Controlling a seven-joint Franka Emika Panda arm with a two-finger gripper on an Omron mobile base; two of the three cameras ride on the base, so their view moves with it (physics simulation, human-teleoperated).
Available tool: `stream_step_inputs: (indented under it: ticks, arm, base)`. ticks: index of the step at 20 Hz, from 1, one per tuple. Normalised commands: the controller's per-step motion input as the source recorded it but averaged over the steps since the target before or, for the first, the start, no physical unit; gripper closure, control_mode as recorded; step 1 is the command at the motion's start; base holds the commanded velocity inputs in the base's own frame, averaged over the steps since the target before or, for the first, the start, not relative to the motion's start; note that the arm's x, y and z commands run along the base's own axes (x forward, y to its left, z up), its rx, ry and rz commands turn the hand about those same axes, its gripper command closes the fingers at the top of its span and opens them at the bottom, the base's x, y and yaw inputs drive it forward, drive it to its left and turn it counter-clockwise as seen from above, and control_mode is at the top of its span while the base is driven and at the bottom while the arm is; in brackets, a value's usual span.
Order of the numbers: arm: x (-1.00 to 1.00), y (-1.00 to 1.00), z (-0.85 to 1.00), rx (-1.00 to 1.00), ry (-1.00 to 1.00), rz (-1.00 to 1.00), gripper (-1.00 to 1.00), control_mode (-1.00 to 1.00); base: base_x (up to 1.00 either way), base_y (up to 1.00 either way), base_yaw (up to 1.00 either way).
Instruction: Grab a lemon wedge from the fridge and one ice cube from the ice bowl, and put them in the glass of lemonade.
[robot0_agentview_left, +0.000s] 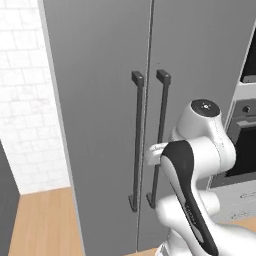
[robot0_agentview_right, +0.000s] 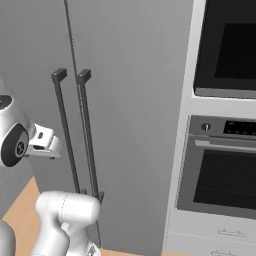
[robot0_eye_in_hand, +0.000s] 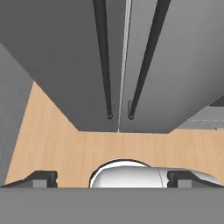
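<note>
Hand view: fridge (robot0_eye_in_hand: 65, 65) doors shut, no readable writing.

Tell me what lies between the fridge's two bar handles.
Just the thin vertical seam where the two shut doors of the fridge meet, clear in the left base view between left handle and right handle.

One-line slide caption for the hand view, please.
Open hand looks down the closed fridge, its two dark bar handles flanking the door seam above wooden floor.

The fridge (robot0_agentview_left: 100, 100) doors are seen up close from behind the arm, left and right, so both bar handles (robot0_agentview_right: 85, 135) are shared. Door bottoms and floor (robot0_eye_in_hand: 109, 148) are looked down on from the hand.
</note>
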Motion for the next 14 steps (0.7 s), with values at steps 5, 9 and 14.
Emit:
stream_step_inputs:
  ticks: [5,9,14]
  arm:
    - [0.0,0.0,0.0,0.0,0.0,0.0,-1.0,1.0]
    - [0.0,0.0,0.0,0.0,0.0,0.0,-1.0,1.0]
    - [0.0,0.0,0.0,0.0,0.0,0.0,-1.0,1.0]
  base:
    - [-0.54,-0.06,-0.09]
    - [-0.49,0.0,-0.01]
    - [-0.27,-0.01,0.0]
